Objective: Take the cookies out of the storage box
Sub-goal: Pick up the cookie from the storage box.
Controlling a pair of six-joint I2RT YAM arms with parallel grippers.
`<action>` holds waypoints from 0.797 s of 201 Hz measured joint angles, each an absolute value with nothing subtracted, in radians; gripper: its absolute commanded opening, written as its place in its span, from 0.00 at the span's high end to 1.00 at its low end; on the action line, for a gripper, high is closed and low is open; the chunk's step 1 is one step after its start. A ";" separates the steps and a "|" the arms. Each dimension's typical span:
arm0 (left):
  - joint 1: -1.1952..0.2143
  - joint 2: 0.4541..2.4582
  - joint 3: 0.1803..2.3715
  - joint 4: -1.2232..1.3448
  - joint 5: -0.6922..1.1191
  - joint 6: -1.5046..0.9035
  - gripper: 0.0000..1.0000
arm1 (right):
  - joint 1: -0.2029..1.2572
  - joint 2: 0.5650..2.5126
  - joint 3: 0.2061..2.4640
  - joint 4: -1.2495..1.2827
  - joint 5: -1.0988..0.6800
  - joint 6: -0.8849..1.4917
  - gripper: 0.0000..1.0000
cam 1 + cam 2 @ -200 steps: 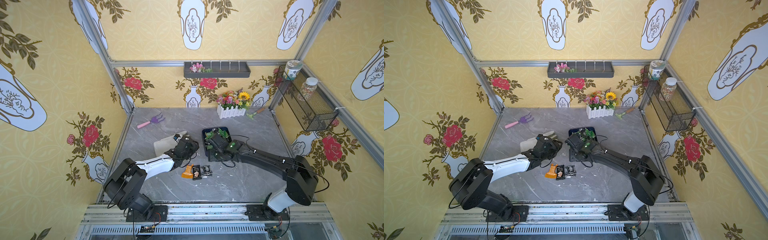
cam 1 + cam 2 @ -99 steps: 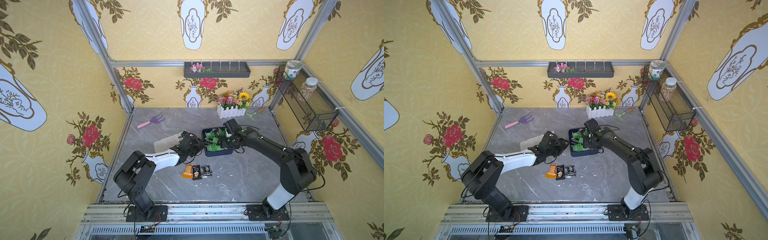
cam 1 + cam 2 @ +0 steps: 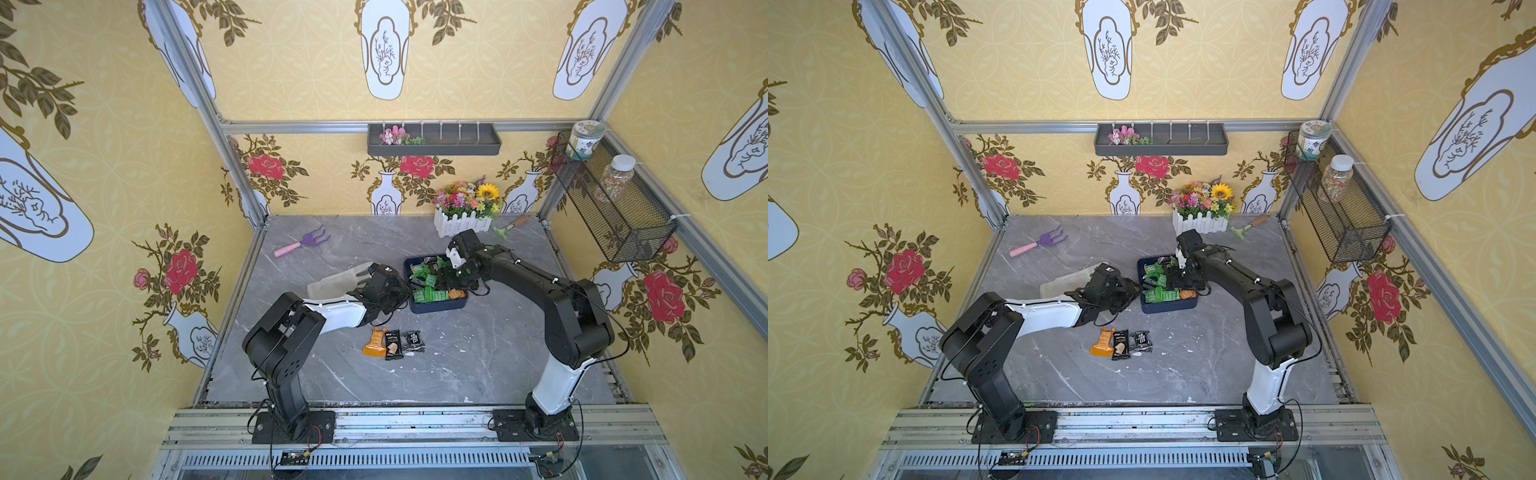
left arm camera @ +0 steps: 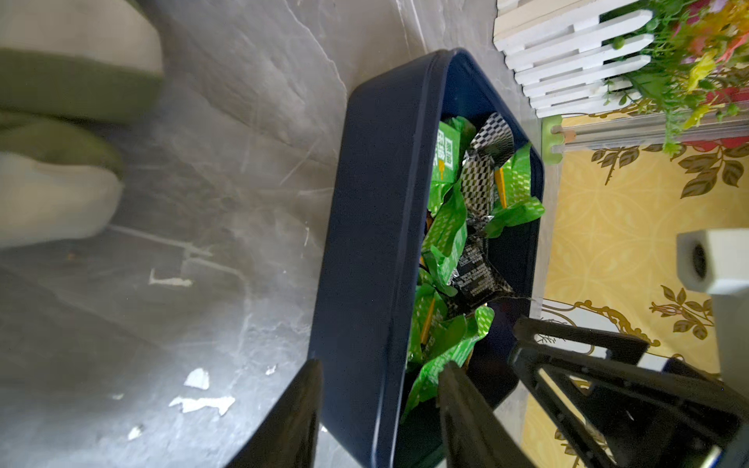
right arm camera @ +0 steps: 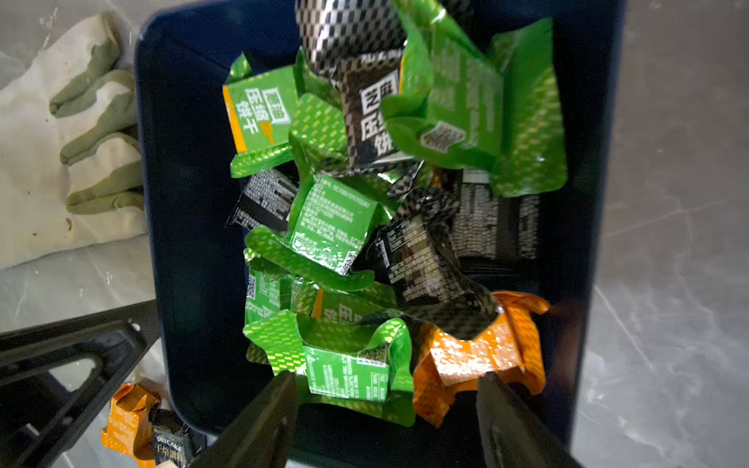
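in both top views the storage box sits near the middle of the table, a little toward the far edge, where it was a second ago. three packets lie out nearer the front edge, no more than before. the arms have changed: the right gripper has swung round to hang over the box, and the left gripper has drawn up to the box's left wall.

left wrist view: the left gripper stands astride that wall, one finger outside and one inside beside the cookies. its fingers are apart, but whether they press the wall i cannot tell.

right wrist view: the right gripper is spread wide and empty above a green packet and an orange packet. i judge a fresh pick is starting, and most cookies are still inside.
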State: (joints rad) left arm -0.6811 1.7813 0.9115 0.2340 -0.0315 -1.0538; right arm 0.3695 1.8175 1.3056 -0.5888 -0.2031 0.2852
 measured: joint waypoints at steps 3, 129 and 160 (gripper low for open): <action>-0.681 1.783 0.913 0.234 -0.031 -1.053 0.51 | 0.370 1.820 1.304 -0.586 -0.208 0.284 0.24; -0.687 1.819 0.926 0.233 -0.022 -1.047 0.55 | 0.428 1.940 1.363 -0.587 -0.174 0.264 0.37; -0.687 1.819 0.926 0.233 -0.023 -1.047 0.55 | 0.439 1.935 1.370 -0.607 -0.154 0.278 0.45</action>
